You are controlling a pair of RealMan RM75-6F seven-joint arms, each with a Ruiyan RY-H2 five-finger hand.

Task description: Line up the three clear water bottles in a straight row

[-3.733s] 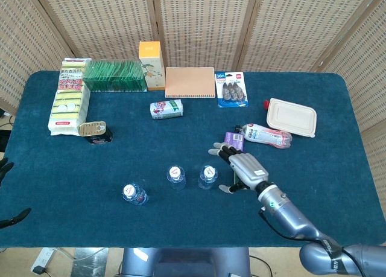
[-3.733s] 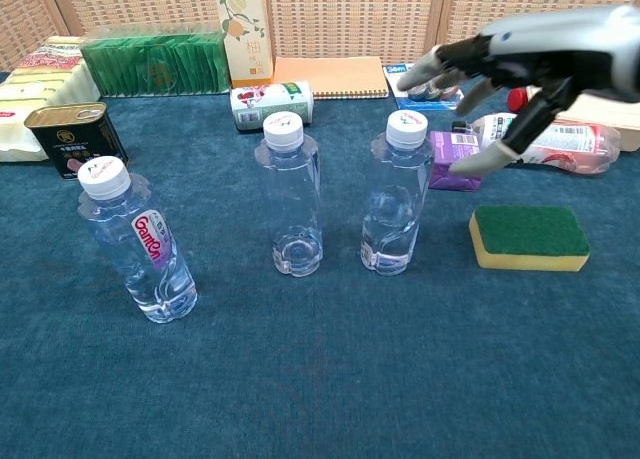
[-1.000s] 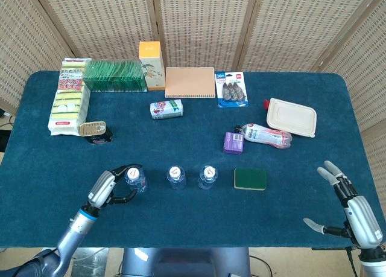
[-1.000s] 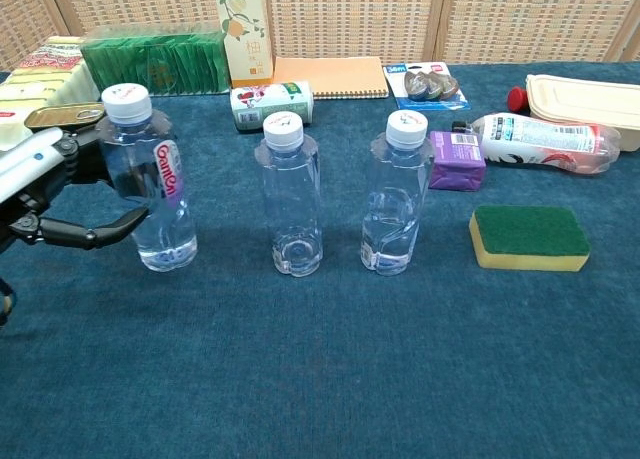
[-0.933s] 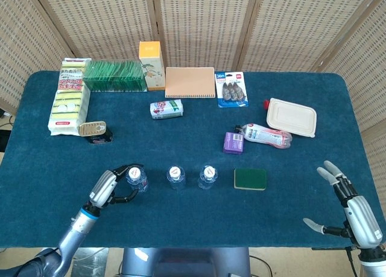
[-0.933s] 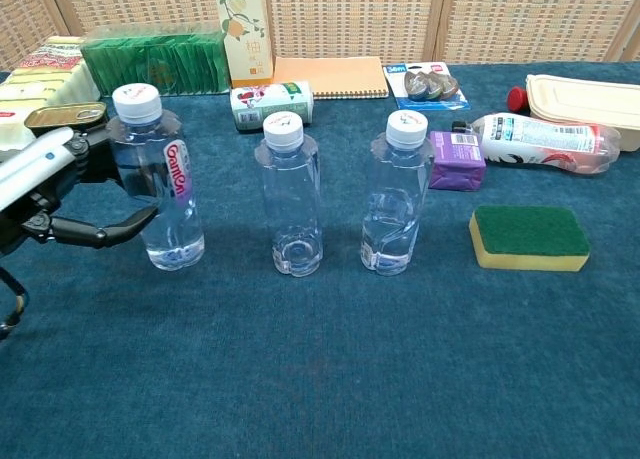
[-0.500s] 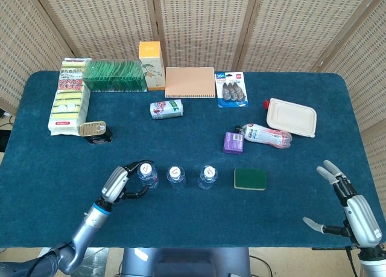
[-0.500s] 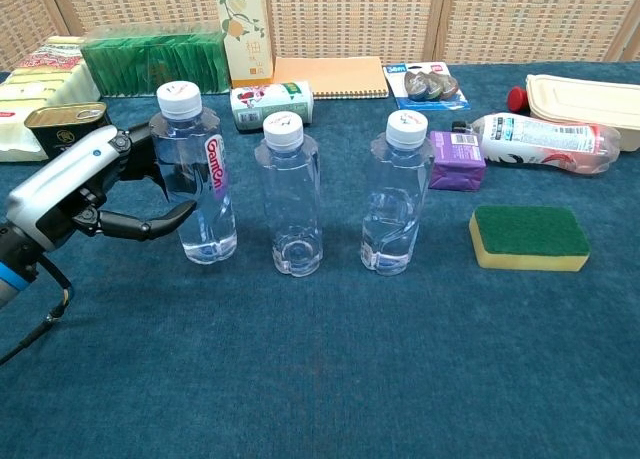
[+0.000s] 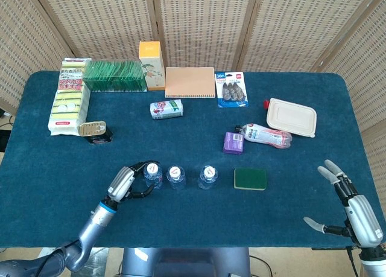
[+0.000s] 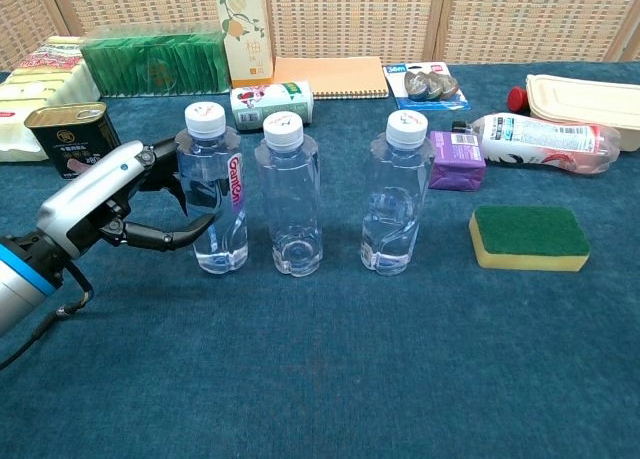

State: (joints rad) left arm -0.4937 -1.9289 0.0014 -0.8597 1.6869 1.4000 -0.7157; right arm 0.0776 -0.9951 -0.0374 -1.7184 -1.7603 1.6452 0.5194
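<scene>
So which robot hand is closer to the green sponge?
The right hand is a little closer, open by the table edge right of the green sponge. The left hand grips the labelled bottle, past the other bottles.

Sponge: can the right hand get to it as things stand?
Probably yes. The right hand is open and holds nothing at the table's near right corner, and the blue cloth between it and the sponge is bare. The nearest bottle stands on the sponge's far side.
</scene>
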